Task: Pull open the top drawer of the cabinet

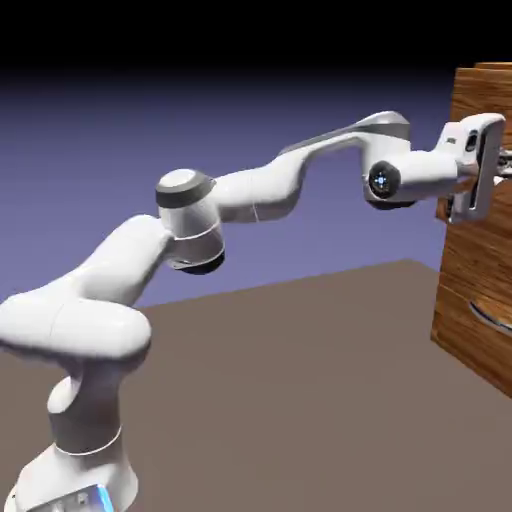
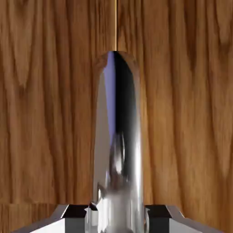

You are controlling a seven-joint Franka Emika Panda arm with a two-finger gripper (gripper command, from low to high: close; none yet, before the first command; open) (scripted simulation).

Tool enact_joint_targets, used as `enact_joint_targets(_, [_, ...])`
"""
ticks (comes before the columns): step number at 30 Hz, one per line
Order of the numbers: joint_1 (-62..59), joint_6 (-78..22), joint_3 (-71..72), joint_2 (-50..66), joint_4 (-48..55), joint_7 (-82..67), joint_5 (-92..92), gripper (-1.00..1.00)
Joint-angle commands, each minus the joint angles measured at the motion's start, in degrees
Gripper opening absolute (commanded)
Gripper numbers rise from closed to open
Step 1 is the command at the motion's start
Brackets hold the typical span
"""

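Observation:
The cabinet (image 1: pixel 478 290) of brown wood grain stands at the exterior view's right edge. My gripper (image 1: pixel 503 157) is pressed up to the top drawer (image 1: pixel 478 100), near the cabinet's top. In the hand view the drawer's silver handle (image 2: pixel 118 136) runs up the middle, large and shiny. It sits between my two grey fingertips (image 2: pixel 75 213) at the bottom edge. My gripper (image 2: pixel 117 214) is shut on this handle. Wood grain of the drawer front (image 2: pixel 45 113) fills the rest of that view. The drawer front looks flush with the cabinet.
A lower drawer front with its own silver handle (image 1: pixel 490 315) shows below my hand. The brown table (image 1: pixel 300 380) stretches between the robot's base and the cabinet. My arm spans from lower left to upper right above it.

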Motion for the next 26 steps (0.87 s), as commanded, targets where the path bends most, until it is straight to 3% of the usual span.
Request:
enact_joint_targets(1, [1.36, -0.71, -0.39, -0.12, -2.07, -0.63, 0.22, -1.0])
enact_joint_targets(23, [33.46, -13.96, -14.35, 0.79, -46.18, -7.77, -4.04, -1.0])
enact_joint_targets(24, [33.46, -13.97, -14.35, 0.79, -46.18, -7.77, -4.04, 1.0])
enact_joint_targets(26, [35.23, -14.33, -15.42, 1.21, -48.25, -7.82, -4.75, 1.0])
